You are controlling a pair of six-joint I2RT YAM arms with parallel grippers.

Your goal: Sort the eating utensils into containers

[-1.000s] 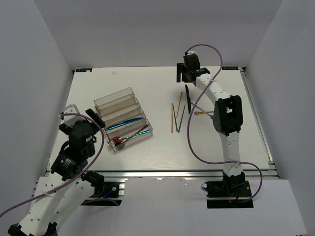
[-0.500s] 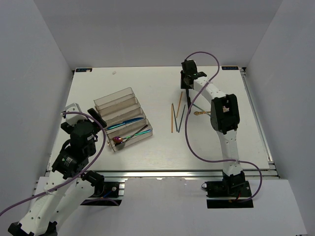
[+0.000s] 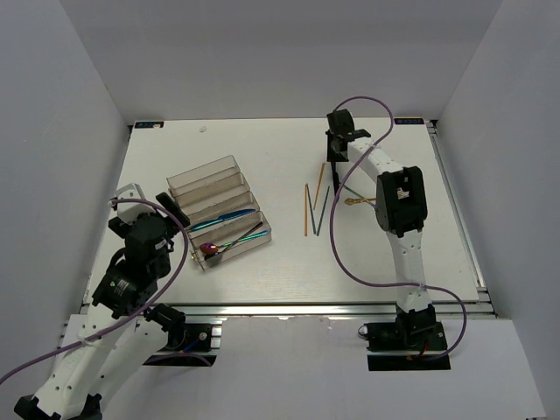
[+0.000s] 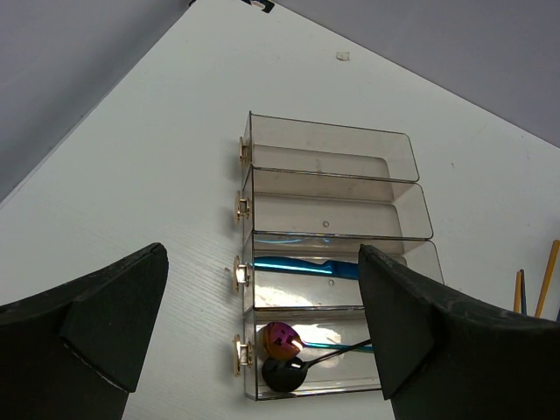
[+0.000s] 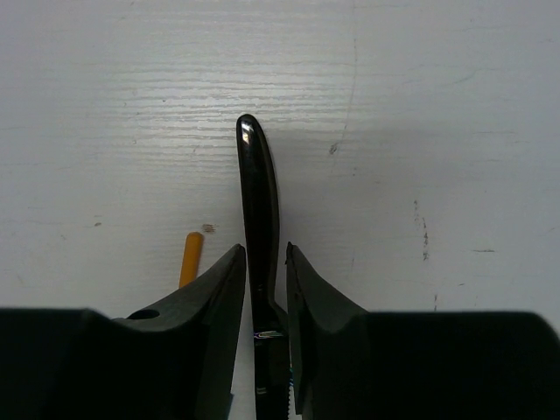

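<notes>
A black knife [image 5: 258, 201] lies on the white table, its rounded handle end pointing away from the camera. My right gripper [image 5: 264, 248] straddles it, its fingers part open on either side, still closing. From above, that gripper [image 3: 335, 157] is at the knife's far end [image 3: 333, 178]. The clear containers tray [image 3: 219, 166] [image 4: 332, 140] holds a blue utensil [image 4: 297, 266], and in its nearest compartment a purple-red spoon [image 4: 282, 338] and a black spoon [image 4: 284, 374]. My left gripper [image 4: 262, 249] [image 3: 166, 203] hovers open at the tray's near-left end, holding nothing.
Loose on the table left of the knife are orange chopsticks [image 3: 306, 210] and a dark chopstick [image 3: 324, 210]; one orange tip [image 5: 190, 259] lies just left of my right fingers. A gold utensil [image 3: 360, 202] lies beside the right arm.
My right gripper has come down over the black knife's far end and its fingers have closed in from wide open. The left arm has hardly moved.
</notes>
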